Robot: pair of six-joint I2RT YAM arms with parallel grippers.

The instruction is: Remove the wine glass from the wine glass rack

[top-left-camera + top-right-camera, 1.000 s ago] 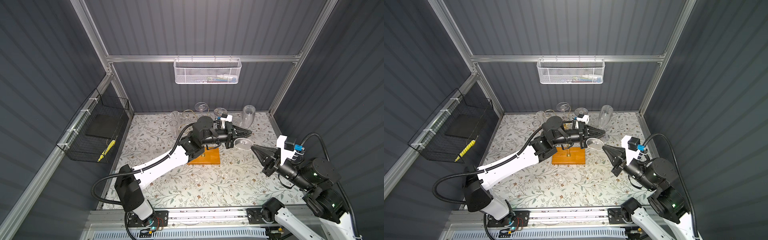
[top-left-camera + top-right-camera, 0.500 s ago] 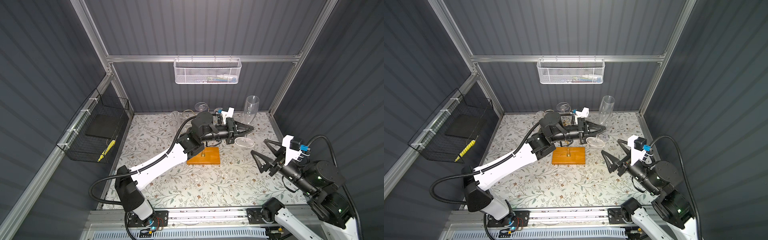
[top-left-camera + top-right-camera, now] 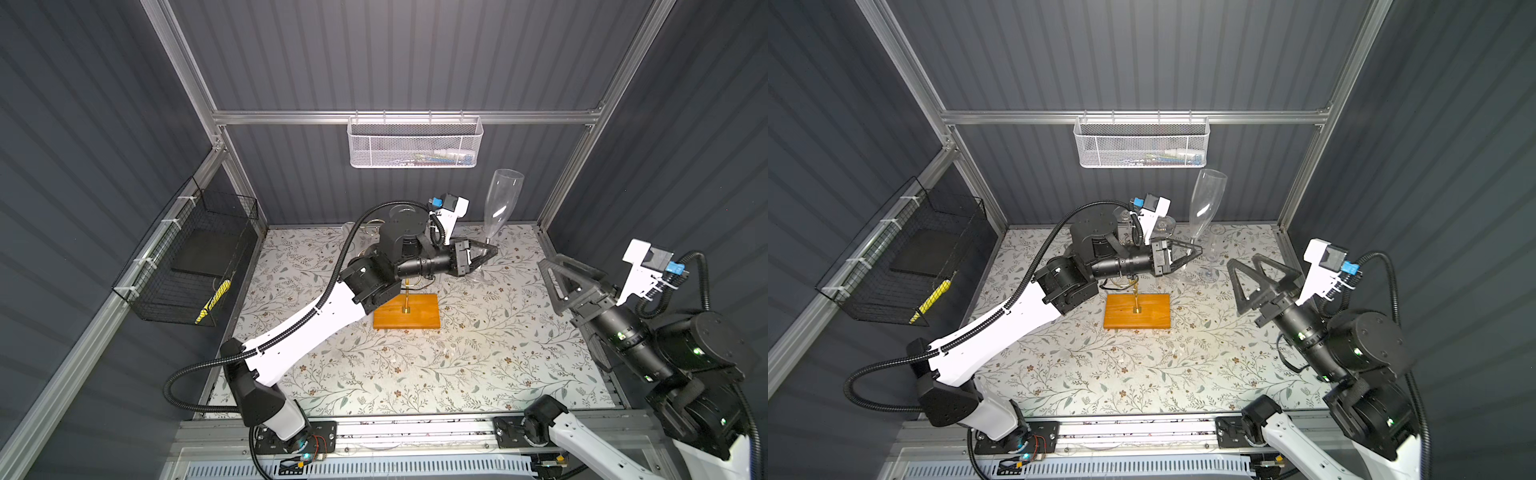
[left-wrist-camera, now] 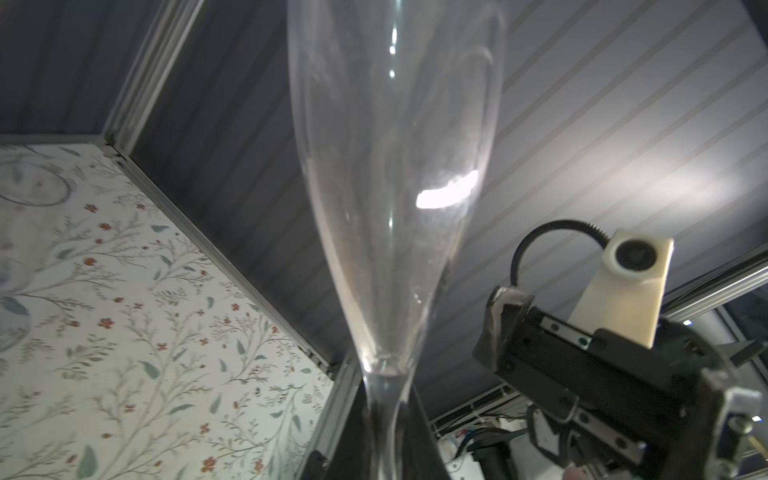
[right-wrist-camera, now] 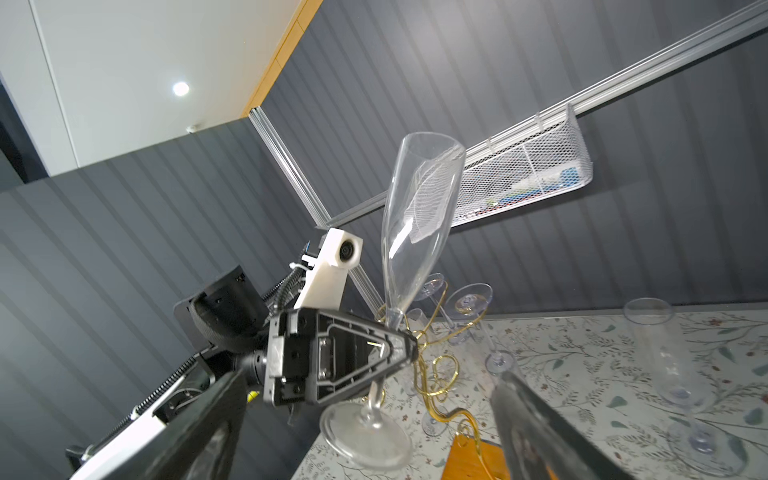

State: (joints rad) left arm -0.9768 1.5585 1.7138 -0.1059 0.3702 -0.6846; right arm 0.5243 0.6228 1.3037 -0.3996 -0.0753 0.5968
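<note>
near the rack (image 3: 407, 312), left gripper (image 3: 493, 250) is clamped on the glass (image 3: 501, 200) stem, bowl up; right gripper (image 3: 1246, 260) stands apart, jaws wide, empty.

Left wrist view: wine glass (image 4: 390, 187) rim cut by the frame edge, foot out of frame; left claw (image 4: 384, 440) shows only as dark slivers beside the stem.

Right wrist view: right claw (image 5: 370, 376) fingers (image 5: 536, 424) blurred, cut at the frame edge.

Both top views: wine glass rack (image 3: 406, 318) scroll arms mostly hidden behind left arm (image 3: 316, 324).

White mesh basket (image 3: 1121, 151) contents too small to name.

Yellow item (image 3: 214, 295) in black wire basket (image 3: 166, 299): possibly a tool, unclear.
</note>
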